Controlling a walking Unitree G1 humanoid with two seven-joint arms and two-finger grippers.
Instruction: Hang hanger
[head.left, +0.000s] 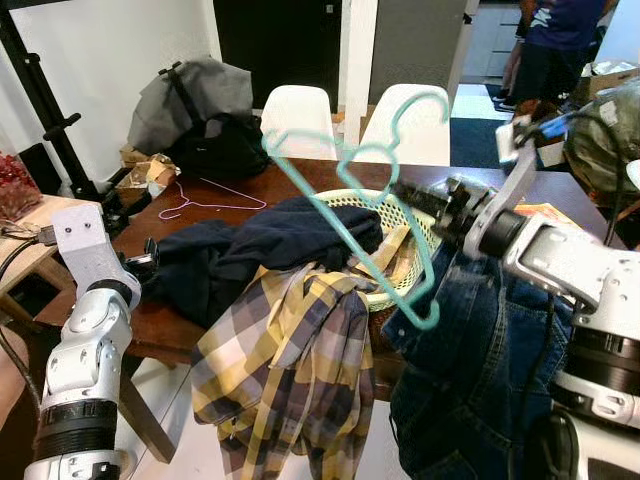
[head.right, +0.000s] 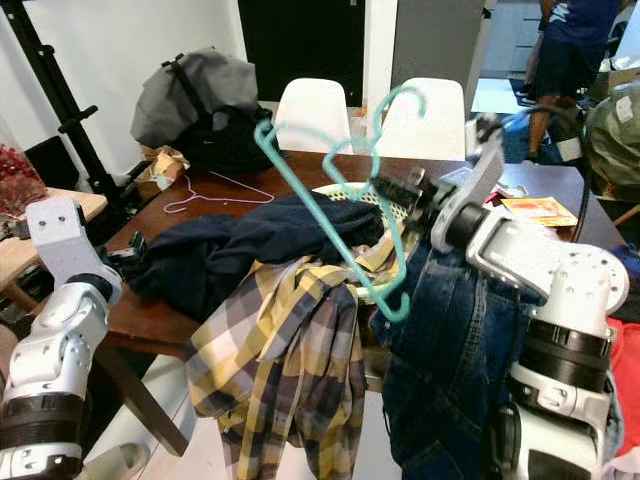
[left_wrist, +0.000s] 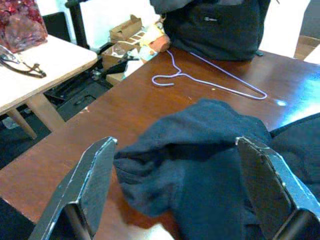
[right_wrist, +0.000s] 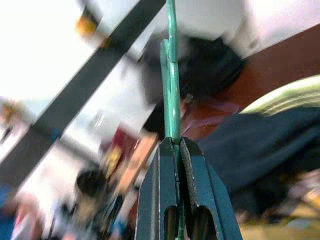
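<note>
A teal plastic hanger (head.left: 346, 232) hangs in the air over the table, hook up and tilted. My right gripper (right_wrist: 172, 142) is shut on its thin edge, and in the head views it (head.left: 405, 195) reaches in from the right above a yellow basket (head.left: 352, 196). My left gripper (left_wrist: 175, 145) is open at the table's left edge, its fingers either side of a dark navy garment (head.left: 260, 245), not touching it. A thin purple wire hanger (left_wrist: 210, 82) lies flat on the brown table (left_wrist: 125, 110) beyond it.
Blue jeans (head.left: 470, 370) drape under my right arm. A yellow plaid shirt (head.left: 290, 350) spills off the table's front. Two white chairs (head.left: 300, 115), a grey backpack (head.left: 195, 100) and a person (head.left: 555, 50) are behind. A light side table (left_wrist: 55, 60) stands left.
</note>
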